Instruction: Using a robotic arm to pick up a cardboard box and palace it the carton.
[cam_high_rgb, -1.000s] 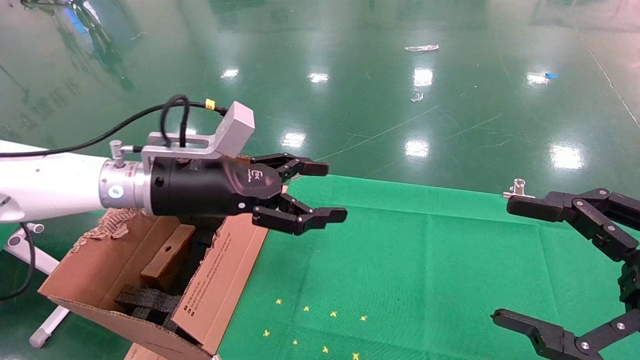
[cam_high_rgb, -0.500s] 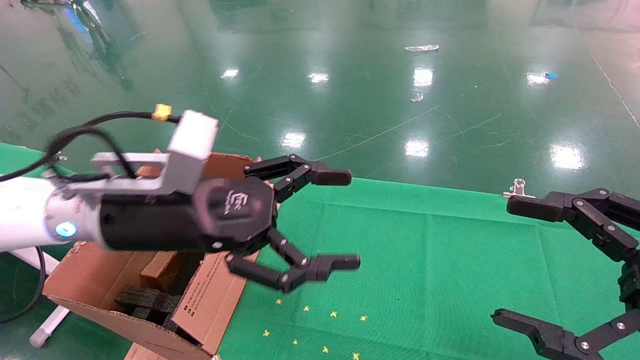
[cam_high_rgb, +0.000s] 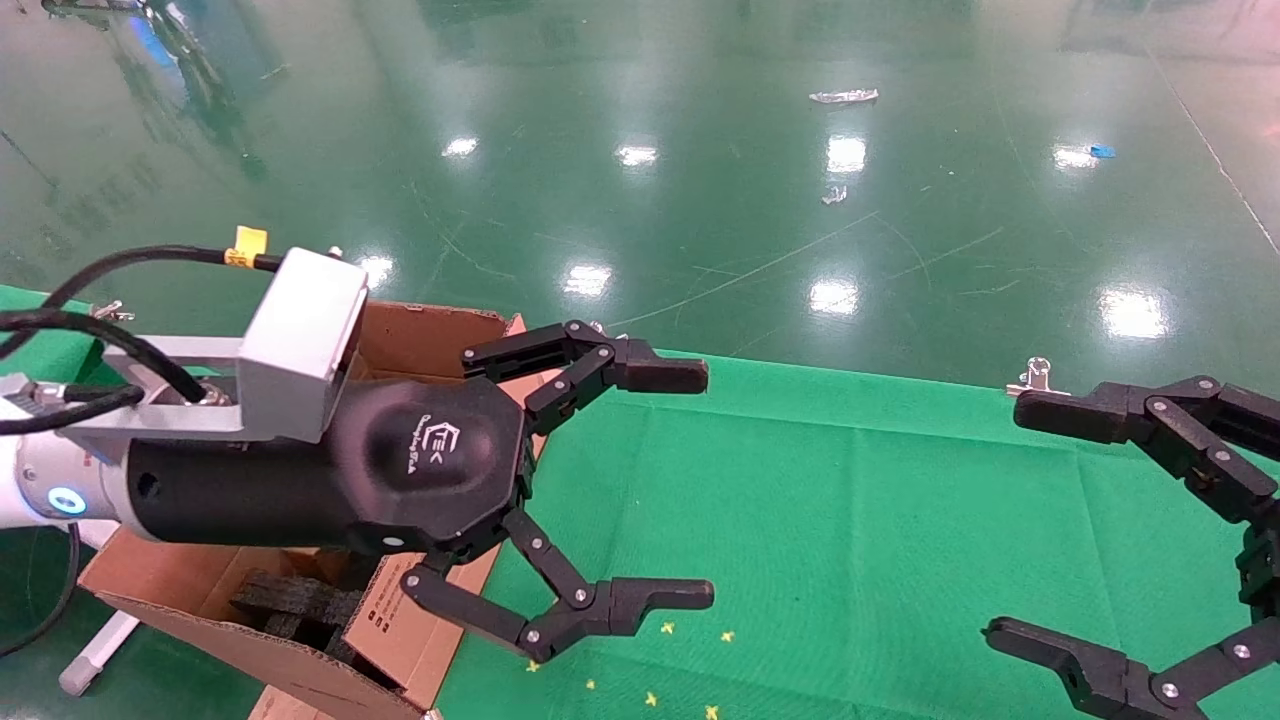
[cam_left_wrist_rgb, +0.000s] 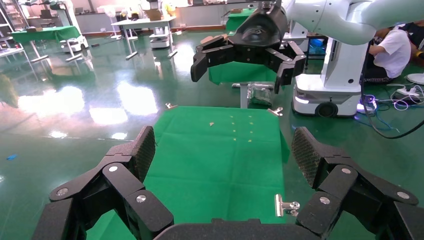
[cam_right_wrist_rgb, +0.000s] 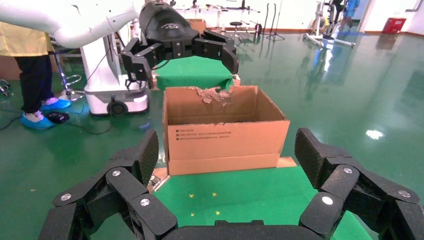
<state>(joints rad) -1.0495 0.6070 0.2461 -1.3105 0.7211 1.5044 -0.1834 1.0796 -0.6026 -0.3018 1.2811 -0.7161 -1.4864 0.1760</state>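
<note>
The carton (cam_high_rgb: 420, 600) stands at the table's left end, tall flaps up, with black foam blocks (cam_high_rgb: 290, 600) inside. The right wrist view shows its printed side (cam_right_wrist_rgb: 225, 135) and torn far flap. The cardboard box is hidden; my left wrist covers most of the carton's inside. My left gripper (cam_high_rgb: 680, 485), on the white arm with the grey camera box, hovers beside the carton over the green cloth. Its jaws are spread wide and hold nothing (cam_left_wrist_rgb: 222, 150). My right gripper (cam_high_rgb: 1025, 525) rests at the right edge, also open and empty (cam_right_wrist_rgb: 227, 155).
The table wears a green cloth (cam_high_rgb: 850, 500) held by metal clips (cam_high_rgb: 1035, 375) (cam_left_wrist_rgb: 286, 205). Small yellow marks (cam_high_rgb: 665, 628) dot its near part. Glossy green floor lies beyond the far edge. A white stand (cam_high_rgb: 95, 650) is beside the carton.
My left gripper swung from above the carton down and nearer, and its jaws spread wider. The small box seen inside the carton earlier is now covered by the wrist. The right arm stayed still.
</note>
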